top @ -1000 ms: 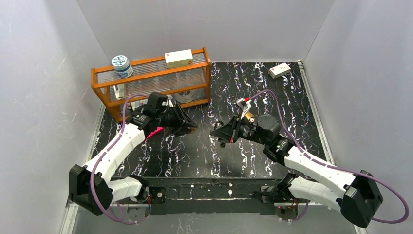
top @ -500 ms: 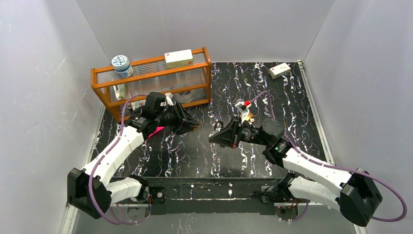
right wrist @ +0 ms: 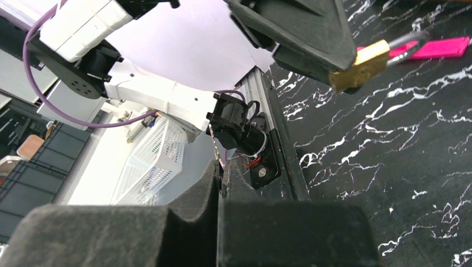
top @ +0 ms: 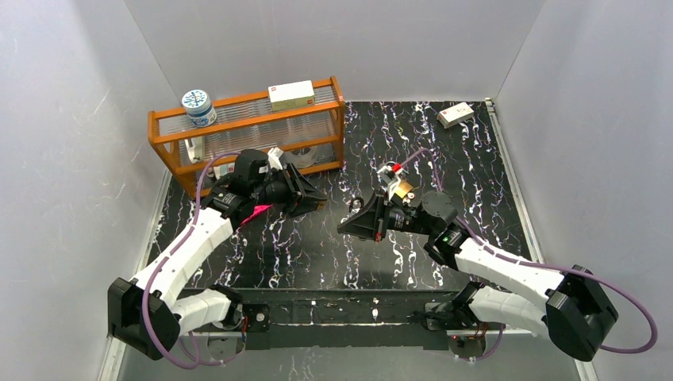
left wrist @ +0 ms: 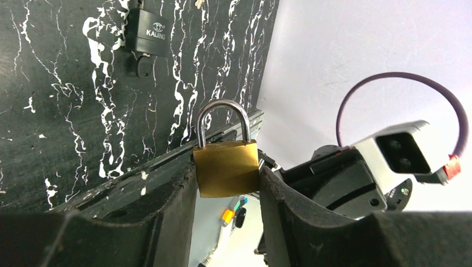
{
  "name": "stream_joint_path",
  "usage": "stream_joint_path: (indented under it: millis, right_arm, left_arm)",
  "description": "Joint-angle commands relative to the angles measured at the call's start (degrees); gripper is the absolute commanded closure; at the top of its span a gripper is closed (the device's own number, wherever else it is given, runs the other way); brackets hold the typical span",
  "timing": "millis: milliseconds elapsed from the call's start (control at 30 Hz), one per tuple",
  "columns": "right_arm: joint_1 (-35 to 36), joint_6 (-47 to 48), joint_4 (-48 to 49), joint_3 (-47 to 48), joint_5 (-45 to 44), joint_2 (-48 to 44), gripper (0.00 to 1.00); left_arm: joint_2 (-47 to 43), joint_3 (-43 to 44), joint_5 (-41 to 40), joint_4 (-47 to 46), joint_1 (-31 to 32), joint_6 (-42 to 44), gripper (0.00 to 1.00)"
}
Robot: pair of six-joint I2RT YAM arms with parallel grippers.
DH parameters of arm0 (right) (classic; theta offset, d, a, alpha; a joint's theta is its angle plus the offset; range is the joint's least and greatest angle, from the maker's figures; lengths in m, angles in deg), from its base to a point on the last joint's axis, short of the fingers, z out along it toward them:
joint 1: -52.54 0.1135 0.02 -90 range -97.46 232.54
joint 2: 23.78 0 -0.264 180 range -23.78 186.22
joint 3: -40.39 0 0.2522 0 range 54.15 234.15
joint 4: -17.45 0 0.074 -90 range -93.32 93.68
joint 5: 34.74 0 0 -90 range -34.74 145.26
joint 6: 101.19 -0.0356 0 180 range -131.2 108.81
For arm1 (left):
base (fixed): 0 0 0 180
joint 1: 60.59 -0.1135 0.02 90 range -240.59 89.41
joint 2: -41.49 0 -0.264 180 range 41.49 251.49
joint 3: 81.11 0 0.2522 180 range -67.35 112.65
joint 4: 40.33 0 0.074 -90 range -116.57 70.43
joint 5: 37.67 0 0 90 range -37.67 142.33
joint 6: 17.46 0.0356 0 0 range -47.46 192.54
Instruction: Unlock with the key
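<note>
My left gripper point(top: 312, 202) point(left wrist: 227, 175) is shut on a brass padlock point(left wrist: 226, 167) and holds it above the table, its steel shackle point(left wrist: 222, 118) closed and pointing away from the wrist. The padlock also shows in the right wrist view point(right wrist: 359, 64), with a pink tag point(right wrist: 431, 47) lying behind it. My right gripper point(top: 347, 225) point(right wrist: 222, 167) is shut on a thin key point(right wrist: 219, 150) seen edge-on, its tip pointing left. It hangs a short gap to the right of the padlock and does not touch it.
A black padlock point(left wrist: 146, 32) with a key in it lies on the marble table point(top: 317, 254). A wooden rack point(top: 246, 131) at the back left carries a jar point(top: 198, 107) and a box point(top: 291, 94). A small box point(top: 455, 115) lies at the back right.
My right gripper has moved slightly toward the front with the key, keeping about the same gap to the padlock. My left gripper has shifted slightly back, still holding the padlock.
</note>
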Motion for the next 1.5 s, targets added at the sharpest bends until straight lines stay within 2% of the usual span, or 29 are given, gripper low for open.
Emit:
stream_joint_path:
  millis: [0,133,300,467,833,1467]
  right_arm:
    - [-0.2,-1.4,-3.2,4.2,-2.2,2.3,0.99]
    - [-0.1,-2.6,-10.0,6.8,-5.9,4.8,0.99]
    - [0.5,-8.8,-9.8,8.2,-9.5,8.4,0.99]
    - [1.3,-7.9,-16.5,11.9,-12.9,10.9,0.99]
    - [2.3,-11.9,-15.9,15.5,-12.3,17.1,0.99]
    - [2.6,-13.6,-16.8,21.0,-10.0,21.6,0.99]
  left_arm:
    - [-2.1,-1.6,3.6,-3.2,-0.4,-2.2,1.00]
    - [-2.5,-1.5,2.0,-3.3,-0.4,-2.6,1.00]
    - [-3.9,-2.2,-2.3,-3.8,-0.4,-3.4,1.00]
    - [-5.1,-2.7,-5.8,-4.0,-0.4,-4.5,1.00]
    - [-9.5,-4.4,-17.3,-2.4,-0.4,-4.0,1.00]
    - [-8.1,-3.9,-16.1,0.1,-0.4,-2.1,1.00]
